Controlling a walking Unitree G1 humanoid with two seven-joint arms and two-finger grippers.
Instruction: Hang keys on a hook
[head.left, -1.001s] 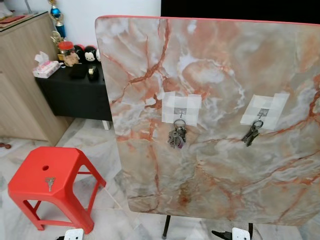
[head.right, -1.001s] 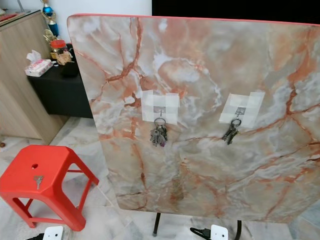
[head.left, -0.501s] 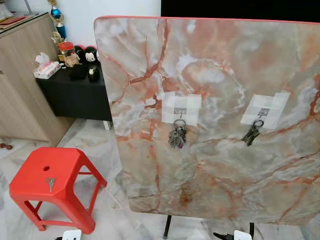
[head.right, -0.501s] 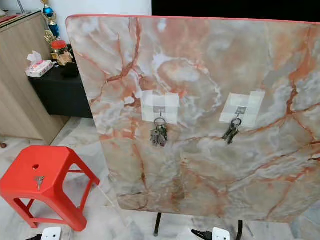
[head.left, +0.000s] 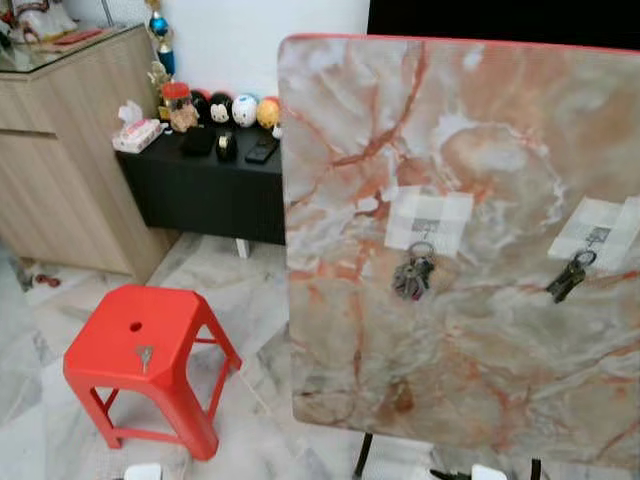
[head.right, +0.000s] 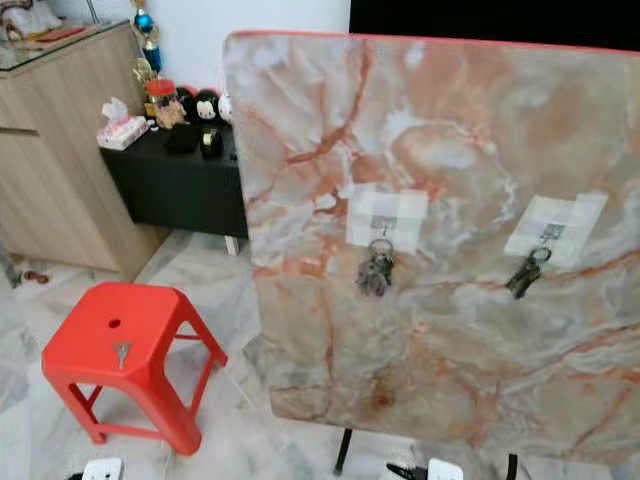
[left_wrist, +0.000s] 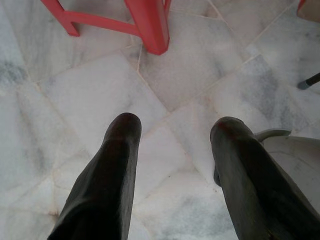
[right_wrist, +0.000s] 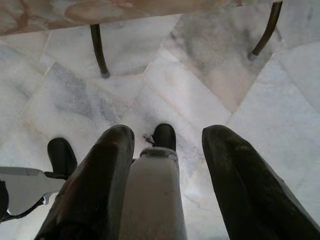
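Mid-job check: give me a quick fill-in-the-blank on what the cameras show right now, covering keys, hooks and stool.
1. A single loose key lies on top of the ____ stool.
2. The marble board carries ____ taped hooks, each already holding a bunch of keys.
3. The left gripper hangs over the floor with its fingers ____.
4. The tissue box sits on the ____ low cabinet.

Missing words: red; two; open; black
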